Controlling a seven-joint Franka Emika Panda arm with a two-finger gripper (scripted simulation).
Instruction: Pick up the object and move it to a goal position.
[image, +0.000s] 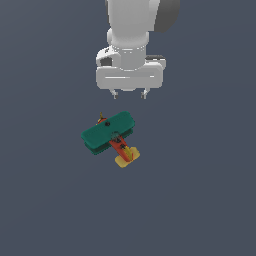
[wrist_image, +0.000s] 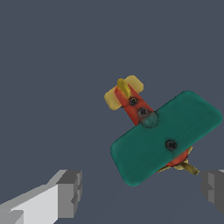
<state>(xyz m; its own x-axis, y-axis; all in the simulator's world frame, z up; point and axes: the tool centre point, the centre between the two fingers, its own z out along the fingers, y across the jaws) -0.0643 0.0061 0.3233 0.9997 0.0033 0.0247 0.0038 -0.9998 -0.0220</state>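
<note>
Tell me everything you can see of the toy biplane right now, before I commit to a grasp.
The small toy biplane with dark-green wings sits upright on the flat grey floor, nothing else touching it. Two stacked, rounded rectangular green wings cross a red-orange body; a yellow tail sits at one end and a small propeller nose at the other, and dark round studs show on the top. It looks like smooth plastic. The white hand hangs above it, open, not in contact.
</note>
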